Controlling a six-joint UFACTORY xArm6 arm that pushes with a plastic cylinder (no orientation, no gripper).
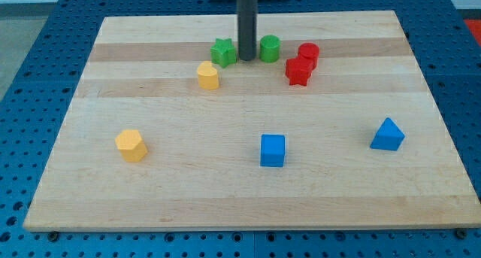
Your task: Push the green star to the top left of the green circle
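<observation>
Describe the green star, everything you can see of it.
The green star is a small, chunky block with a star-shaped top face and short straight sides, in a solid matte green. It sits flat on the wooden board, near the view's top, left of centre. My tip stands just at its right side, between it and the green circle; whether tip and star touch cannot be told. A yellow block lies just below and left of it, apart.

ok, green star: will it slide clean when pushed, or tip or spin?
Likely slides: the green star sits low and flat on the smooth wooden board. Its points may make it spin under an off-centre push; my tip stands just to its right.
</observation>
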